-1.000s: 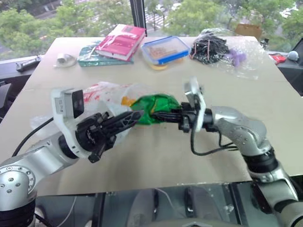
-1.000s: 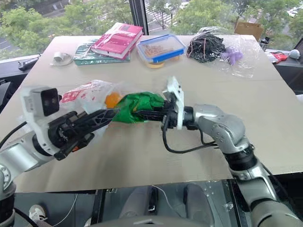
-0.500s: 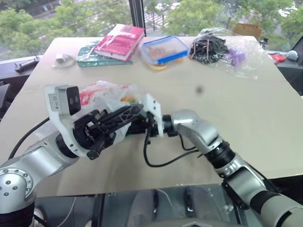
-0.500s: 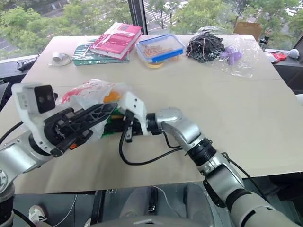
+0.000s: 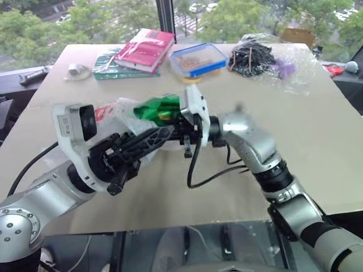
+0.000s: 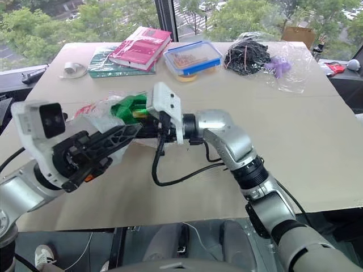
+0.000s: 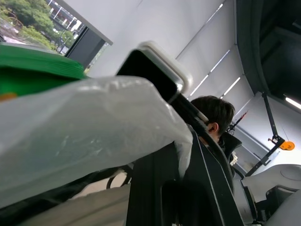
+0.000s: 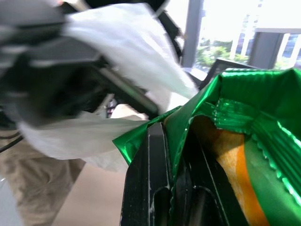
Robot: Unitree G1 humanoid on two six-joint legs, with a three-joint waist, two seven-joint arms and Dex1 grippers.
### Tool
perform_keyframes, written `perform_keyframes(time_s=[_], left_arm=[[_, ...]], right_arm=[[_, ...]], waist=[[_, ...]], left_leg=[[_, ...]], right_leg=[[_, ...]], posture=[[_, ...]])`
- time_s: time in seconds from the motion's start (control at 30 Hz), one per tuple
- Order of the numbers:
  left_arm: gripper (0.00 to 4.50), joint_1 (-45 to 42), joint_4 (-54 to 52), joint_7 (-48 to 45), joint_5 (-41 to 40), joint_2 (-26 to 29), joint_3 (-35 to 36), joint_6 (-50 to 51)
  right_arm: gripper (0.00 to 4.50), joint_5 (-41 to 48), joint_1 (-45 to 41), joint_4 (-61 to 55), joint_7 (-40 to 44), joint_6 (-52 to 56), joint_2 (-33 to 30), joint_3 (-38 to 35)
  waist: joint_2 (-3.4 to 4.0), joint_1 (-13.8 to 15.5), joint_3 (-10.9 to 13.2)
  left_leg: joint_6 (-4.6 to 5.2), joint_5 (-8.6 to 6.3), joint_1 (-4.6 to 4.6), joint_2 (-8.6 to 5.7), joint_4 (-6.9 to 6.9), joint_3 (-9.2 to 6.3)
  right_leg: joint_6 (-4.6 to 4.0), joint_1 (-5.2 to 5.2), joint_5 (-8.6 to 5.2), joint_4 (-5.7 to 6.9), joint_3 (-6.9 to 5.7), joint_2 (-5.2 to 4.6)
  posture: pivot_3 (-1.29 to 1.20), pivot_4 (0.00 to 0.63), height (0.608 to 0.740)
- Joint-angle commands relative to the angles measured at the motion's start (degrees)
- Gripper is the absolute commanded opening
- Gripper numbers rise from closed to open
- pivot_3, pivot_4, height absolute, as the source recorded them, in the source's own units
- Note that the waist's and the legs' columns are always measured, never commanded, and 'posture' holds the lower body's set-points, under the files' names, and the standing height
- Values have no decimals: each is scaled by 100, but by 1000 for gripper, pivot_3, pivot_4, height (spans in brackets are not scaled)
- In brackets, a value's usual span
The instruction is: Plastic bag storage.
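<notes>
My right gripper (image 5: pixel 177 126) now sits further left and a bit higher than a second ago, carrying the green snack packet (image 5: pixel 156 108) with it. The packet is now up against the plastic bag (image 5: pixel 122 113), above my left gripper (image 5: pixel 164 134).

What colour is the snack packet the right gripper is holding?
Shiny green, with orange inside: the snack packet shows best in the right wrist view.
</notes>
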Motion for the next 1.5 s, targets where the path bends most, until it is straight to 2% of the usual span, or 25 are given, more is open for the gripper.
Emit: perform_keyframes(time_s=[0.03,0.3,0.43,0.6,0.67,0.8,0.9,0.97,1.13,1.23,1.37,1.5], left_arm=[[0,-53,-110,-97,-142,28,102,-95],[0,18,-97,-142,-480,-108,349,-337],[0,424,-68,-94,-480,-211,510,-374],[0,657,112,349,-480,-455,694,-568],[0,808,113,394,-480,-425,746,-490],[0,942,259,377,-480,-392,762,-366],[0,922,436,308,-480,-290,732,-204],[0,830,635,247,-480,-238,681,-95],[0,644,960,134,-480,-113,597,128],[0,510,1170,55,-477,-48,558,286],[0,314,1350,-22,-432,-25,447,418],[0,172,1415,-66,-384,-35,400,510]], right_arm=[[55,-17,-119,-167,154,-212,117,65],[55,-123,-303,324,-48,-801,567,-235],[55,-746,-5,1024,-142,-1306,619,130],[55,-1457,1011,1471,84,-1634,-142,616],[55,-1567,1394,1217,210,-1591,-621,637],[55,-1406,1906,444,160,-992,-1198,475],[55,-1054,2082,-15,-258,70,-1184,149],[913,-529,2253,-492,-339,985,-1170,-20],[2774,-46,2472,-1034,-1452,2440,-686,-557],[2774,438,2456,-1296,-2188,3463,-283,-1184],[2774,966,2285,-1248,-2916,4225,273,-1945],[2774,1114,2118,-1167,-3117,4412,448,-2046]], waist=[[0,-4,0],[1,-11,1],[1,-19,1],[-4,44,-3],[-6,40,-2],[-5,-14,-2],[-5,-18,-2],[-5,1,-2],[-7,11,-3],[-6,13,-3],[-7,12,-3],[-5,-5,-2]], left_leg=[[-1,1,0,0,0,0],[-3,2,0,2,-1,-1],[-3,2,2,1,-4,2],[-4,2,3,-2,-7,-4],[-3,2,-4,-10,0,-3],[0,1,4,-4,4,9],[9,-4,15,10,-1,6],[8,-4,13,29,-1,3],[10,-6,9,28,-1,5],[10,-6,6,27,-1,5],[11,-6,5,25,-1,4],[11,-7,5,25,-5,4]], right_leg=[[0,0,0,0,0,0],[0,-1,0,1,-1,2],[0,-1,0,-2,1,1],[-13,4,-8,-4,-8,-6],[-13,4,-8,-5,-6,-14],[-13,4,-8,-6,5,-8],[-15,4,-9,3,5,16],[-19,4,-10,4,3,26],[-20,4,-10,0,5,22],[-20,2,-10,0,4,19],[-20,2,-10,0,2,17],[-20,-1,-10,-1,3,19]], posture=[[0,150,740],[0,150,740],[0,150,740],[0,150,740],[0,150,740],[0,150,740],[0,150,740],[0,150,740],[0,150,740],[0,150,740],[0,150,740],[0,150,740]])
